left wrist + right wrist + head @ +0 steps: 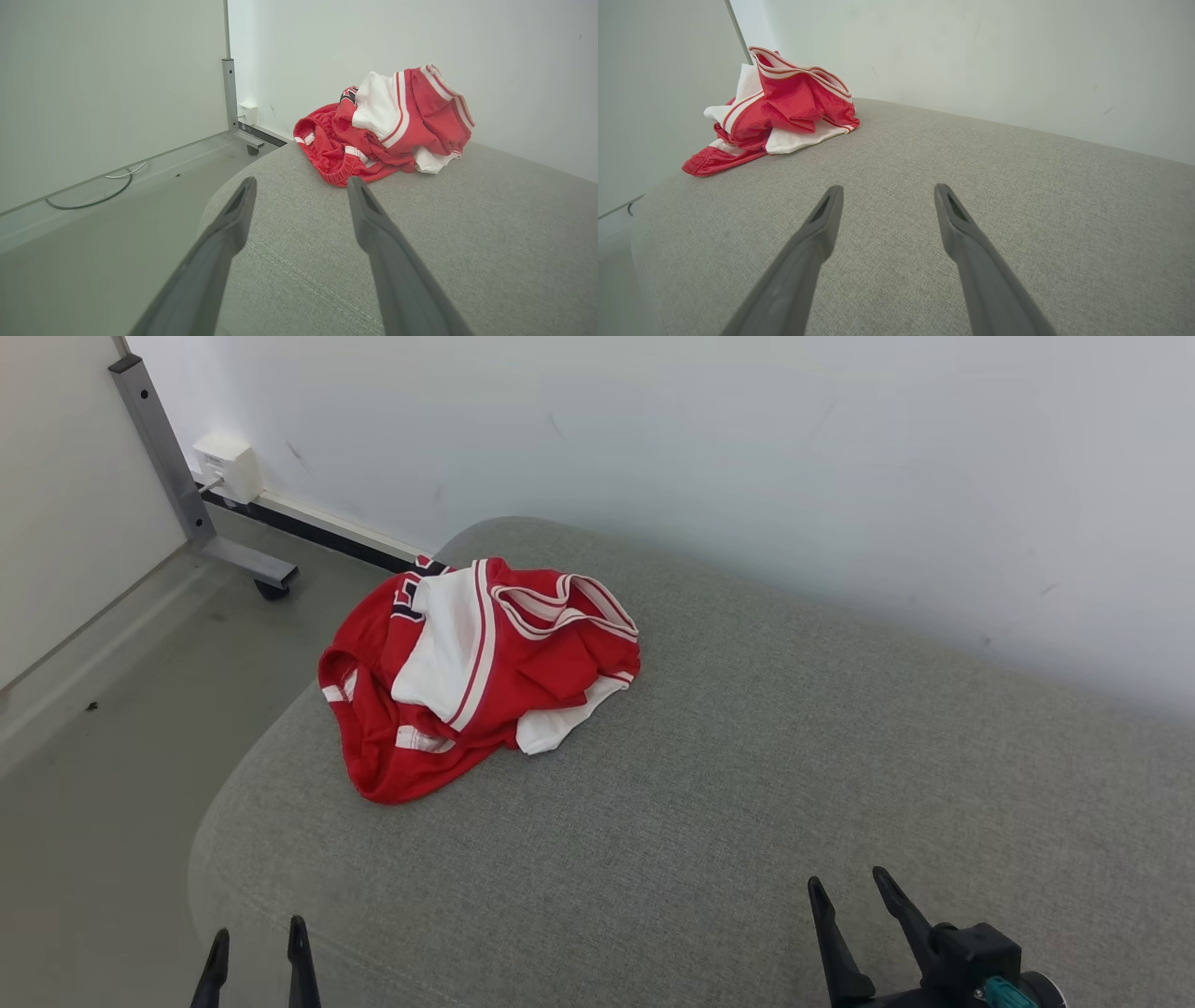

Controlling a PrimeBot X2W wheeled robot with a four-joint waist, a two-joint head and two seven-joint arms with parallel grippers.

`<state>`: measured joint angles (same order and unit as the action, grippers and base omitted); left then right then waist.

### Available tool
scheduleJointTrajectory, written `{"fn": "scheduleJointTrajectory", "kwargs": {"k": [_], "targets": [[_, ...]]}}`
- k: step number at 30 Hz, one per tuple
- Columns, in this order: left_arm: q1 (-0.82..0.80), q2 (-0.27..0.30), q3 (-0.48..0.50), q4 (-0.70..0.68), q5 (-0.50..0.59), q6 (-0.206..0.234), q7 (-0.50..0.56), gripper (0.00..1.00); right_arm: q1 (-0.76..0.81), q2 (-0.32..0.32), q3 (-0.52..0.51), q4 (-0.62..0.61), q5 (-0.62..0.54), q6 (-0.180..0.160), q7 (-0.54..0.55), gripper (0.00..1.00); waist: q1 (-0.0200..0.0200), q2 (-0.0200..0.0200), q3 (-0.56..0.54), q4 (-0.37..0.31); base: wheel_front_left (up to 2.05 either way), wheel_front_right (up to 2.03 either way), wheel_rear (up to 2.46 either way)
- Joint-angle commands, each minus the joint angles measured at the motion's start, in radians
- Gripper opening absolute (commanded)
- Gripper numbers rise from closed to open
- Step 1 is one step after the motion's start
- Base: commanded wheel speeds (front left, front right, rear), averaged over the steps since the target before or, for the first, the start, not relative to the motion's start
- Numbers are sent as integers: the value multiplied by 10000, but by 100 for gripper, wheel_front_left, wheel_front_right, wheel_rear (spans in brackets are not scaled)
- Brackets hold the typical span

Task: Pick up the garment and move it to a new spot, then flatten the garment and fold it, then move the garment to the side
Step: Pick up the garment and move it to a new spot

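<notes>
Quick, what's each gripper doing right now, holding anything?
Left gripper: open, empty.
Right gripper: open, empty.
The garment lies apart from both.

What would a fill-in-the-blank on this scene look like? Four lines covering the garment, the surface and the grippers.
1. The crumpled garment is mostly ____ with white panels and stripes.
2. It lies on a ____ fabric cushion.
3. The left gripper and the right gripper both have their jaws ____ and hold nothing.
4. In the head view, the garment lies nearer the ____ gripper.

Missing words: red; grey; open; left.
</notes>
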<state>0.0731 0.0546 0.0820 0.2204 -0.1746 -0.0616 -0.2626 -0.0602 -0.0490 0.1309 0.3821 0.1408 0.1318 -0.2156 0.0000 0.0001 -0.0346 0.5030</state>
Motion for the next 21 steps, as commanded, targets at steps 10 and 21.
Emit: {"fn": "scheduleJointTrajectory", "kwargs": {"k": [10, 21], "targets": [[-2544, 558, -379, 1390, -973, -608, 620, 100, 348, -23, -313, -184, 122, -21, -139, 100, 0, -1, 275, -385, 0, 0, 0], [-6447, 1671, 903, 2593, -5771, -661, 5131, 100, -651, -25, 416, -768, -340, -21, 188, 100, 0, -1, 2069, -2820, 0, 0, 0]]}}
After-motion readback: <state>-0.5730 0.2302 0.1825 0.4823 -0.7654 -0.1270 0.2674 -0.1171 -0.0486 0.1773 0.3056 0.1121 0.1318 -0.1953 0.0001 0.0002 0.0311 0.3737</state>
